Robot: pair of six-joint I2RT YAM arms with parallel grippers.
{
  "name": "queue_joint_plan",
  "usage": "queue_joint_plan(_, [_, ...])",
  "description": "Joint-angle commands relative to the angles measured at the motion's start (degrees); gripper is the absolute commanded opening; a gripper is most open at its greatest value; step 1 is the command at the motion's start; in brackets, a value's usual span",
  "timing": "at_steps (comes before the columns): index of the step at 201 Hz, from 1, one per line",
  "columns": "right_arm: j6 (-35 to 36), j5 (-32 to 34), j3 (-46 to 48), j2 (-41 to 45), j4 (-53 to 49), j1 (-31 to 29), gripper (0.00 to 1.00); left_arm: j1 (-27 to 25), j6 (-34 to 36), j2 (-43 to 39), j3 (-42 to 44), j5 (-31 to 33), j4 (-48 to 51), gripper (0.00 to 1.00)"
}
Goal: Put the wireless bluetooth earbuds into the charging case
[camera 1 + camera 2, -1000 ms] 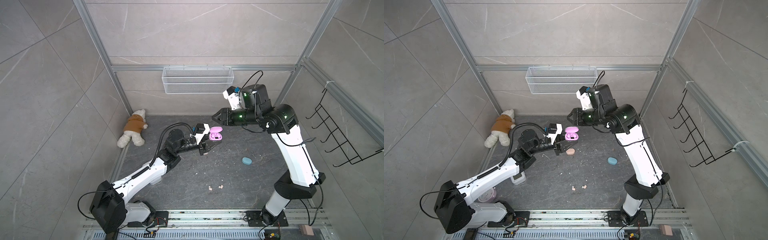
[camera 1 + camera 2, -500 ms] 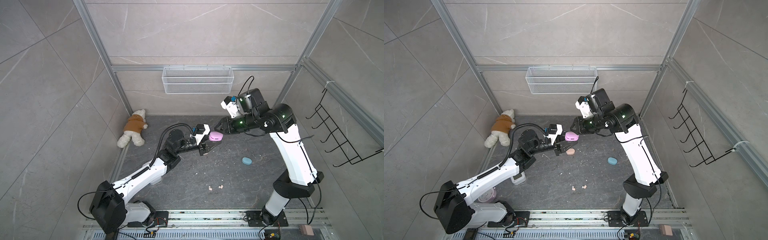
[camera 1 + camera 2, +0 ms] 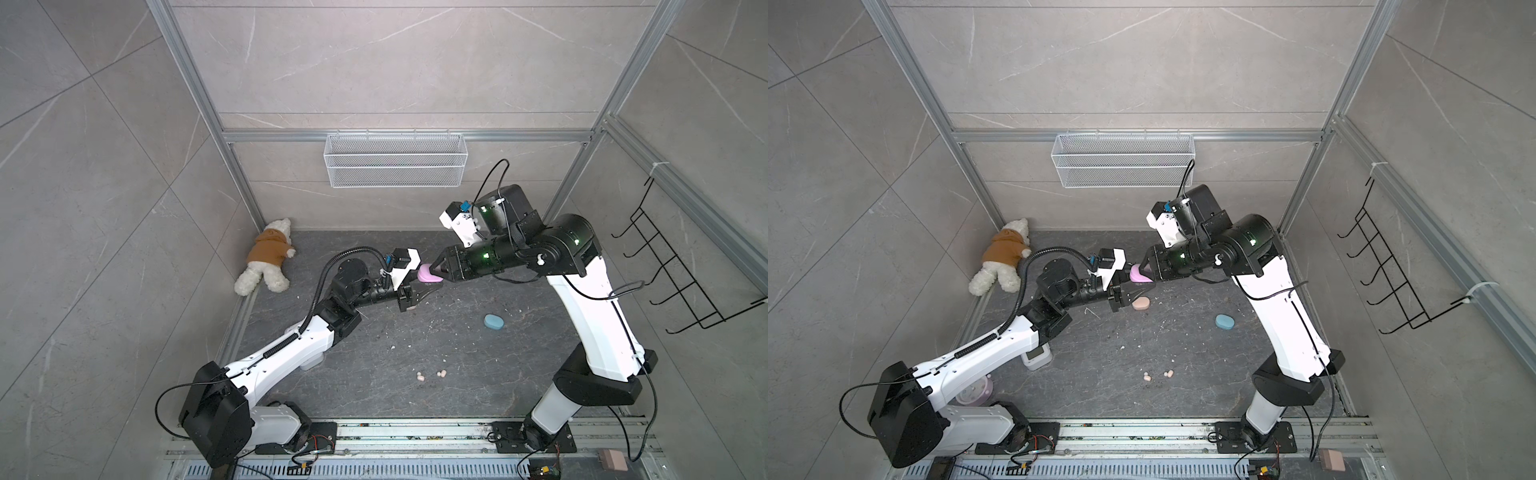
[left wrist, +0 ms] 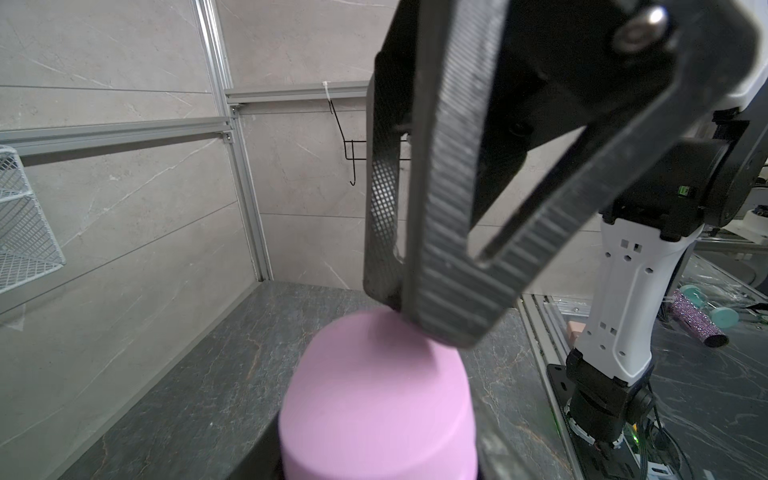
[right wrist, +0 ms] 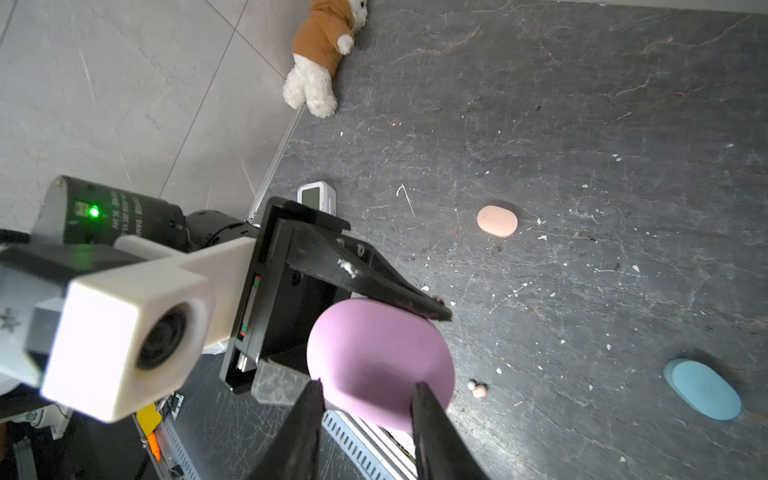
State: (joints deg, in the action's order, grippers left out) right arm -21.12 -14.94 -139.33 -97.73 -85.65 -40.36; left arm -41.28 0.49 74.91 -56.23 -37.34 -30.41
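Case [image 3: 430, 274] held mid-air between left pincer [image 3: 409, 297] and right pincer [image 3: 436, 272]; earbuds [image 3: 432, 375] nearer front.

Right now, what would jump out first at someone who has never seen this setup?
Mid-air above the dark floor, the left gripper and right gripper meet on one pink case. A blue case lies to the right, and a teddy bear sprawls in the back-left corner.

Both arms meet mid-air, left gripper [image 3: 419, 296] closed, right gripper [image 3: 434, 270] seemingly part-open.
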Motion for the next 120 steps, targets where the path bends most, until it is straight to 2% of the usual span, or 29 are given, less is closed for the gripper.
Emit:
queue_joint_plan(1, [1.44, 1.32, 0.8, -0.13, -2.77, -0.59, 0.38, -0.13, 1.73, -1.7, -0.46, 0.71, -1.32, 0.01])
queue_joint_plan(35, [1.2, 4.0, -1.01, -1.25, -4.09, -0.7, 0.41, -0.16, 1.95, -1.92, -0.71, 0.74, -0.88, 0.01])
queue_joint_plan(49, [0.29, 5.48, -2.03, -0.91, -3.51, -0.69, 0.62, -0.12, 2.03, -1.92, -0.64, 0.72, -0.57, 0.01])
queue_joint_plan(63, [-1.09, 5.86, -2.22, -0.62, -2.57, -0.67, 0.71, -0.14, 2.05, -1.79, -0.64, 0.54, -0.4, 0.01])
queue_joint_plan(120, [-2.81, 4.32, -0.71, -2.43, -1.45, -0.69, 0.78, -0.13, 1.87, -1.5, -0.64, 0.29, -0.78, 0.01])
